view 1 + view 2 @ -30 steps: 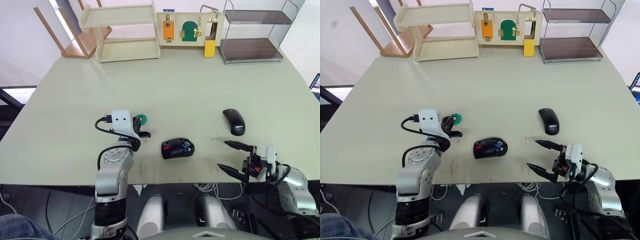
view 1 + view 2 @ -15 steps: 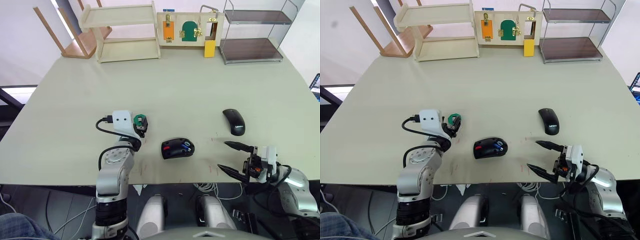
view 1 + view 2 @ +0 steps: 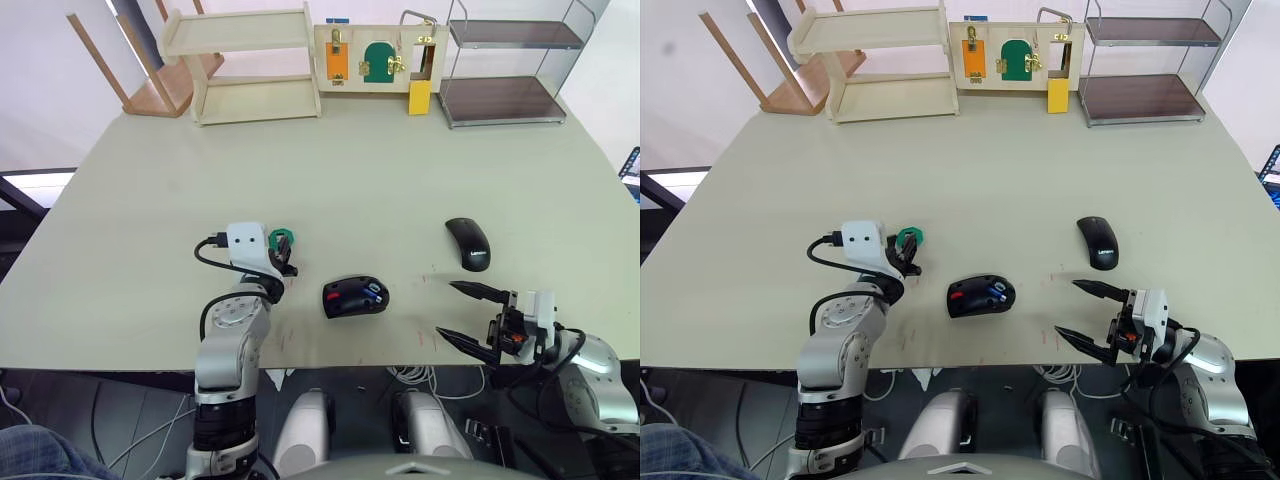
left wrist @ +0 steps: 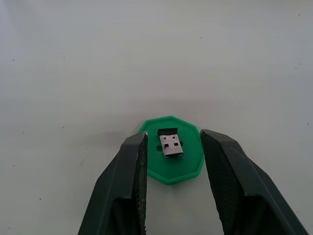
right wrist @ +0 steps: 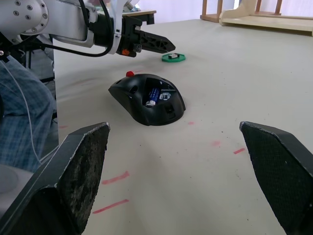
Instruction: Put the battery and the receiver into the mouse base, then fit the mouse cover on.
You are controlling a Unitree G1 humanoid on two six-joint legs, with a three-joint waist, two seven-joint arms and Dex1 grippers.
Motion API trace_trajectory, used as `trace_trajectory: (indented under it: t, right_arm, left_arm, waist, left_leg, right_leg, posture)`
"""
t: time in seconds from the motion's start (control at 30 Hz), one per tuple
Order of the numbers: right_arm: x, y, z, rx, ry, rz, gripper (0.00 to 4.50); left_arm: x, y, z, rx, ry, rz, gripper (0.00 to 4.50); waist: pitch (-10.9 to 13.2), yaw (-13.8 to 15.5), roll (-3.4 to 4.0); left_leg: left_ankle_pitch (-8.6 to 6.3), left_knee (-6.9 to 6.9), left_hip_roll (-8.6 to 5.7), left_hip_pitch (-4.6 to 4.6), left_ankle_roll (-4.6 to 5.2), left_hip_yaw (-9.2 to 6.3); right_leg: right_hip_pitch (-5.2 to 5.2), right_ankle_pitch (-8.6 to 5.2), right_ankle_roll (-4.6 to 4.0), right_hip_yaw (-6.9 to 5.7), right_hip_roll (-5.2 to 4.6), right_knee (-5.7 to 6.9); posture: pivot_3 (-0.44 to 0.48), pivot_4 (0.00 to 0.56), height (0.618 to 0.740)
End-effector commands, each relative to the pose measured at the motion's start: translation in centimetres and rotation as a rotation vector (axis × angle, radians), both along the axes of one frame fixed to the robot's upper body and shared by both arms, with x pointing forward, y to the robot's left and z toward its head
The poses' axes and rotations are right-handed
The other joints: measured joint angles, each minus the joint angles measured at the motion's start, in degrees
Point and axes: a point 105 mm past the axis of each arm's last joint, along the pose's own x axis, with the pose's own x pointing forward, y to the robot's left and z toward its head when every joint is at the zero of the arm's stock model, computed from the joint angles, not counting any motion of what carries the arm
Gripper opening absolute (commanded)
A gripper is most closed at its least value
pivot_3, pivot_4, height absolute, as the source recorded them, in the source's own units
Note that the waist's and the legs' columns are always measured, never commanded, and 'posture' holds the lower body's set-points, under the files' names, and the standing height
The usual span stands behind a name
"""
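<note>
Since 1 s ago the left gripper (image 4: 171,161) has opened over the green disc (image 4: 188,169), fingers parted, holding nothing, straddling the receiver (image 4: 169,145) lying lengthwise between them. Battery (image 5: 152,98) sits inside the mouse base (image 3: 354,297); right gripper (image 3: 470,313) gapes wide, empty.

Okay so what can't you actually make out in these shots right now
- Head views: the tiny grey receiver on the green scalloped disc is too small to see; left gripper partly covers the disc.
- Left wrist view: whether the fingers touch the receiver; they flank it, contact unclear.
- Right wrist view: the blue battery in the open black mouse base; seating hidden by the shell wall.
</note>
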Motion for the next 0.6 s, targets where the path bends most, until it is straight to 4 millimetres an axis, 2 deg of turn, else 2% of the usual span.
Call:
trace_trajectory:
  t: [0.03,0.6]
  right_arm:
    - [0.05,-0.34,1.33,0.010,-0.048,-0.011,4.50]
    - [0.03,-0.20,1.56,0.012,-0.052,-0.013,4.50]
  left_arm:
    - [0.16,-0.07,0.98,-0.005,-0.035,0.000,1.72]
    - [0.64,-0.17,0.48,0.001,0.011,0.008,1.72]
  waist:
    - [0.00,0.00,0.00]
    - [0.00,0.00,0.00]
  left_leg:
    - [0.00,0.00,0.00,0.00,0.00,0.00]
    - [0.00,0.00,0.00,0.00,0.00,0.00]
  right_leg:
    - [0.00,0.00,0.00,0.00,0.00,0.00]
    - [0.00,0.01,0.02,0.00,0.00,0.00]
  posture:
    - [0.000,0.150,0.740]
    - [0.000,0.150,0.740]
